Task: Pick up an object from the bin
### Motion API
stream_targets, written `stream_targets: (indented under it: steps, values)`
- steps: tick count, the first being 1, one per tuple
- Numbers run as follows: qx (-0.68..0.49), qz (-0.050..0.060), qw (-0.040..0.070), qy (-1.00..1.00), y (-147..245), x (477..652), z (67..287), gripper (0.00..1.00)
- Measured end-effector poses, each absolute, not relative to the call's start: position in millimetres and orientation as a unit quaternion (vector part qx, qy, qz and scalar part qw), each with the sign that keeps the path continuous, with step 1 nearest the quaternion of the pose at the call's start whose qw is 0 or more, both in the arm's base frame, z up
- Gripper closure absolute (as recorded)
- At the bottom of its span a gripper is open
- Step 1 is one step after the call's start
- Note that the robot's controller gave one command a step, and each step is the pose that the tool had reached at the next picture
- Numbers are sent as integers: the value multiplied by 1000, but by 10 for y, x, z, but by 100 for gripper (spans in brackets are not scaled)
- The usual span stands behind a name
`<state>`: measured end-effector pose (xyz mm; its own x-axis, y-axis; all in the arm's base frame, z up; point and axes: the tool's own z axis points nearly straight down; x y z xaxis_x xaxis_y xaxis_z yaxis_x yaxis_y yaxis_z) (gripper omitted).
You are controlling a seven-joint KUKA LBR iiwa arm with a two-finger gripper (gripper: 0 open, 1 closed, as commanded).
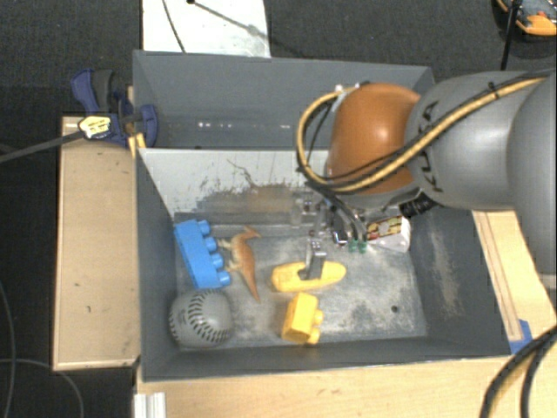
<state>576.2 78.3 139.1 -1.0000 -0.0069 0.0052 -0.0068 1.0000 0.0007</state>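
Nothing is lifted out of the grey bin (pixel 392 294) yet. The gripper (pixel 315 255) hangs low at its centre; I cannot tell whether the jaws are open or closed. A blue brick (pixel 198 252) lies untouched at 9 o'clock. Under the gripper lies a flat yellow piece (pixel 329 275), so grasp and lift remain. A small yellow block (pixel 301 317) sits at 6 o'clock.

One camera looks down into a grey metal bin (pixel 261 94) from above, tilted slightly. The bin's far wall at 12 o'clock shows as a broad face and the near wall at 6 o'clock as a narrow band. The camera is close enough that the bin takes up most of the view. The robot arm (pixel 487 146) enters from 3 o'clock, overlapping the bin's upper right.
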Motion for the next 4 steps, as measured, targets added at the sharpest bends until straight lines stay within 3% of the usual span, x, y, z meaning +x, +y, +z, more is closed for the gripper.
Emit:
stream_targets:
  steps: [1,2,3,4]
  values:
    - [3,-1,-1,-1000,780,5781,1437,0]
    - [30,-1,-3,-1000,536,5549,1087,0]
    - [5,0,0,-1000,336,5448,807,0]
    - [-29,0,-1,-1000,442,5469,704,100]
